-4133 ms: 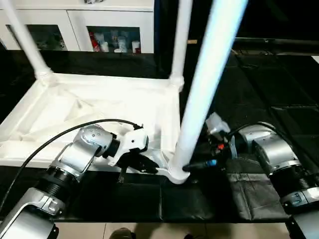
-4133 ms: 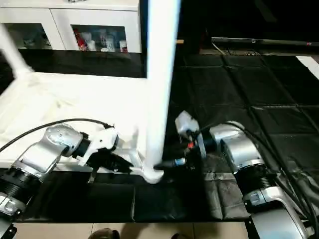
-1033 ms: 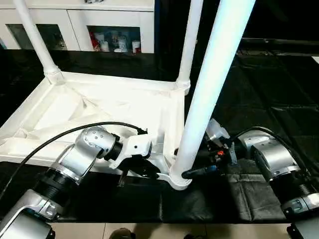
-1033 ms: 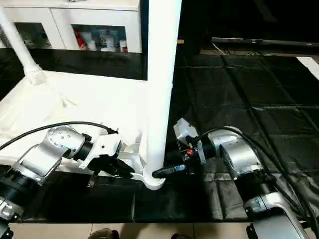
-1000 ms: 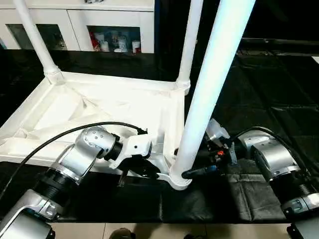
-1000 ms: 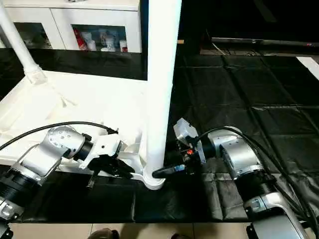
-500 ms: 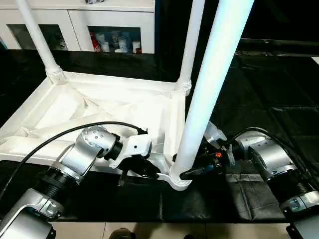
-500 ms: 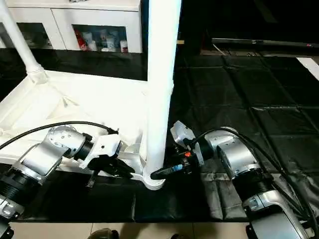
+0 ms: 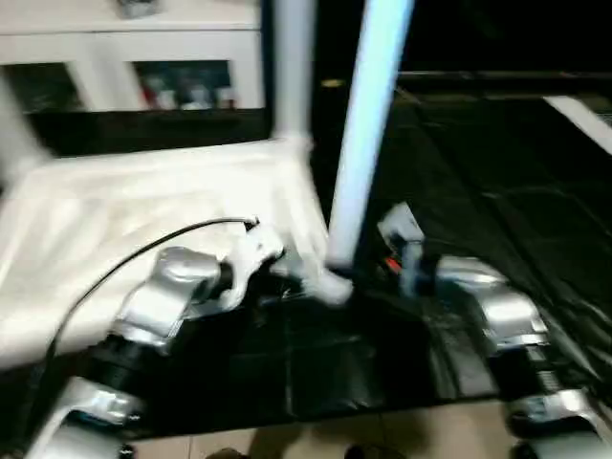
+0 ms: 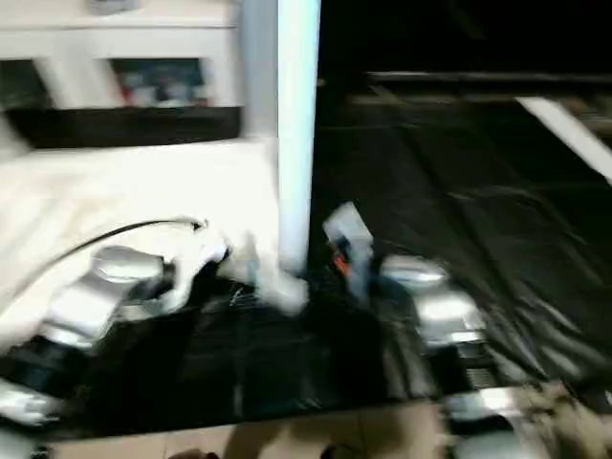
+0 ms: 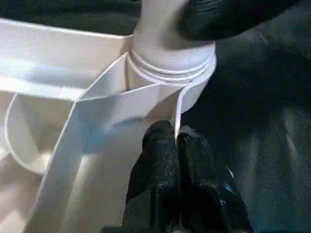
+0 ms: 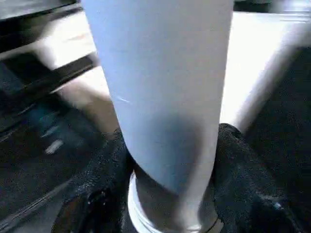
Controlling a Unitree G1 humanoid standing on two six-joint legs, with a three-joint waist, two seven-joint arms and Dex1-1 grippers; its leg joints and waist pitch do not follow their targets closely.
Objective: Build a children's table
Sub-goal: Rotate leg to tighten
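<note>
At frame centre, the right gripper (image 12: 170,160) clasps the leg (image 12: 165,92), while the left gripper (image 11: 176,141), pressed together, seemingly pinches the tabletop's rim (image 11: 177,104).

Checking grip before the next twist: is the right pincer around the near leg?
Yes, in the right wrist view the right pincer has a black finger on each side of the near leg.
</note>
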